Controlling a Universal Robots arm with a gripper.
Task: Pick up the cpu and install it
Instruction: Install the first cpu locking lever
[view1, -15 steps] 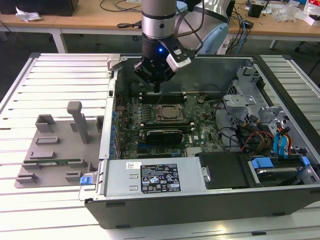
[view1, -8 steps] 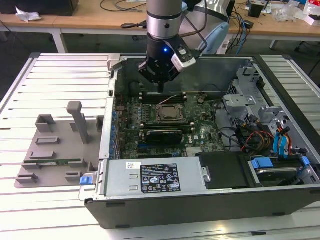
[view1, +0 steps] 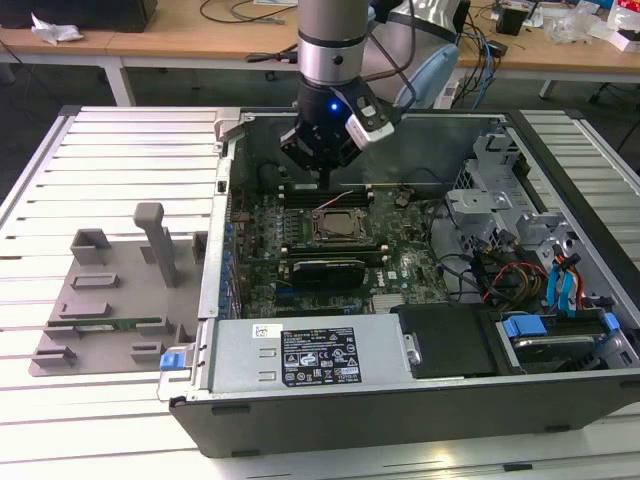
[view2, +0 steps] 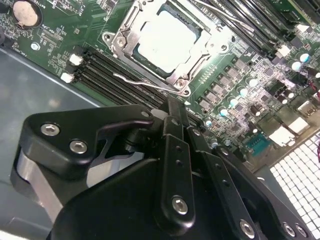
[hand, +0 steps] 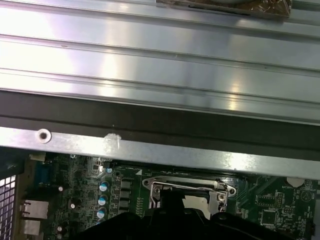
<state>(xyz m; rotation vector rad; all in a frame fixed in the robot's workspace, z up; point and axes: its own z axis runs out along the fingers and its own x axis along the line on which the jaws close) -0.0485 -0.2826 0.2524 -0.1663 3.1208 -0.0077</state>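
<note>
The cpu (view1: 336, 226) lies flat inside the silvery socket frame (view1: 312, 232) on the motherboard in the open computer case. In the second wrist view its pale silvery top (view2: 167, 36) sits within the metal frame (view2: 177, 80), with the thin lever wire (view2: 135, 82) running alongside. My gripper (view1: 325, 178) hangs just above and behind the socket, with its fingers (view2: 172, 107) pressed together and holding nothing. In the first wrist view the frame (hand: 187, 187) shows just beyond my gripper (hand: 170, 210).
A grey fixture plate (view1: 100, 300) with a green memory stick (view1: 110, 323) lies at the exterior view's left. The power supply (view1: 300, 355) fills the case front, and the drive cage (view1: 500, 200) and cables stand on the right. Memory slots (view2: 100, 70) flank the socket.
</note>
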